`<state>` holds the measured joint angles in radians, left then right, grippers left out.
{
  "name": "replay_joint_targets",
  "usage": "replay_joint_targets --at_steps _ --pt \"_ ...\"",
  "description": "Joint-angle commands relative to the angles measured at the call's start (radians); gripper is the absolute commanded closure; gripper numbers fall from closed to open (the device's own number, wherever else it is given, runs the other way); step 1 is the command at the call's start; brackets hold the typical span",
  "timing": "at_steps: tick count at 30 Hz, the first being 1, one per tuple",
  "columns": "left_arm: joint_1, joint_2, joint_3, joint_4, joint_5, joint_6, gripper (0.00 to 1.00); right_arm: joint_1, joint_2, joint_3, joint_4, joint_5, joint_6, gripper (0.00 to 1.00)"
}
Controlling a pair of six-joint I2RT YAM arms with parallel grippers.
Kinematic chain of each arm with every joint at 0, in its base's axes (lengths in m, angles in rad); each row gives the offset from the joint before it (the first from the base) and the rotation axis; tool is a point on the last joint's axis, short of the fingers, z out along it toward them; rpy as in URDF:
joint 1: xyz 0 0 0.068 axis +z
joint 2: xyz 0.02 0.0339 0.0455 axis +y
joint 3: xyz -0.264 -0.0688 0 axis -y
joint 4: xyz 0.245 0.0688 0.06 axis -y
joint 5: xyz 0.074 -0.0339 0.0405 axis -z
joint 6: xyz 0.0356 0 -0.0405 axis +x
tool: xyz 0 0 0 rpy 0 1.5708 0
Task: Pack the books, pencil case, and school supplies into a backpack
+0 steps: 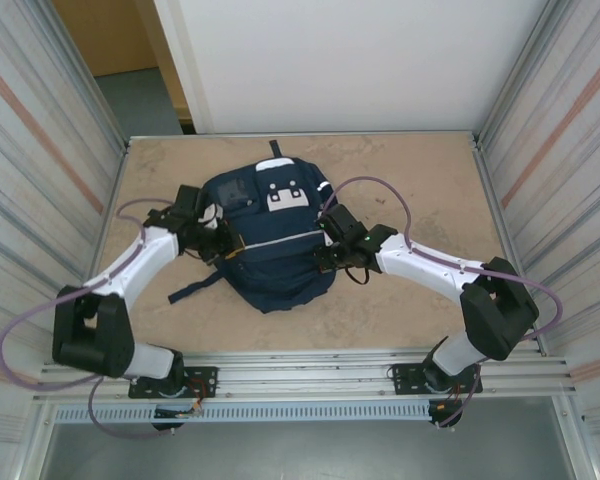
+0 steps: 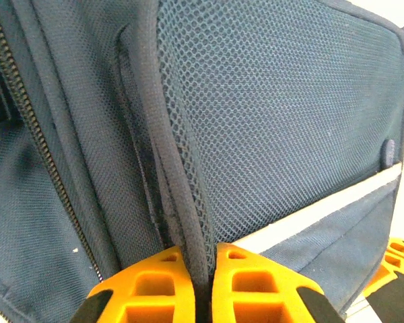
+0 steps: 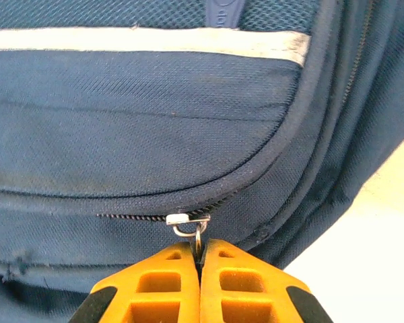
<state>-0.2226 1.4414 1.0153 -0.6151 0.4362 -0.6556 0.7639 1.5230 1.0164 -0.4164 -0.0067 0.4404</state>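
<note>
The navy-blue backpack [image 1: 275, 250] lies flat in the middle of the table, its front panel facing up. At the pack's left side, my left gripper [image 1: 223, 243] [image 2: 200, 252] is shut on the dark bound edge of the mesh front panel [image 2: 182, 202]. On the opposite side, my right gripper [image 1: 330, 250] [image 3: 199, 243] is shut on the metal pull ring under the silver zipper slider [image 3: 187, 219]. The zipper's teeth [image 3: 135, 217] run left from the slider. The books, pencil case and school supplies are out of view.
A dark strap [image 1: 195, 285] trails off the pack toward the front left. Bare tabletop [image 1: 420, 180] surrounds the pack. Ribbed metal walls [image 1: 25, 150] [image 1: 570, 130] close in both sides, and a rail [image 1: 310, 365] runs along the near edge.
</note>
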Motion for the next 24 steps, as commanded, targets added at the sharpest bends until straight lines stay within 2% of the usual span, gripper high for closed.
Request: replay_joint_targets --at_steps 1,3,5,6,7,8,10,13,16,19,24 --pt "0.073 0.091 0.127 -0.103 -0.045 0.135 0.93 0.037 -0.031 0.032 -0.096 0.016 -0.052 1.00" --pt "0.118 0.151 0.171 -0.099 0.013 0.126 0.88 0.068 -0.028 0.070 -0.110 -0.011 -0.040 1.00" --pt "0.164 0.204 0.217 -0.099 0.102 0.116 0.82 0.092 -0.027 0.096 -0.093 -0.104 -0.026 1.00" --pt "0.179 0.219 0.233 -0.105 0.117 0.101 0.73 0.105 -0.023 0.104 -0.082 -0.128 -0.026 1.00" --pt "0.189 0.229 0.249 -0.107 0.127 0.090 0.60 0.124 -0.017 0.117 -0.079 -0.137 -0.027 1.00" --pt "0.192 0.234 0.262 -0.107 0.130 0.085 0.53 0.140 -0.006 0.134 -0.086 -0.132 -0.027 1.00" --pt "0.189 0.223 0.273 -0.115 0.136 0.074 0.46 0.161 0.013 0.159 -0.097 -0.125 -0.024 1.00" --pt "0.173 0.154 0.219 -0.117 0.152 0.038 0.43 0.176 0.030 0.167 -0.084 -0.139 -0.015 1.00" --pt "0.121 0.015 0.092 -0.081 0.107 -0.039 0.39 0.179 0.039 0.168 -0.070 -0.159 -0.005 1.00" --pt "0.021 -0.145 -0.043 0.002 0.030 -0.177 0.22 0.187 0.046 0.163 -0.053 -0.186 -0.007 1.00" --pt "-0.149 -0.270 -0.150 0.095 -0.113 -0.368 0.23 0.204 0.067 0.181 -0.065 -0.203 -0.030 1.00"
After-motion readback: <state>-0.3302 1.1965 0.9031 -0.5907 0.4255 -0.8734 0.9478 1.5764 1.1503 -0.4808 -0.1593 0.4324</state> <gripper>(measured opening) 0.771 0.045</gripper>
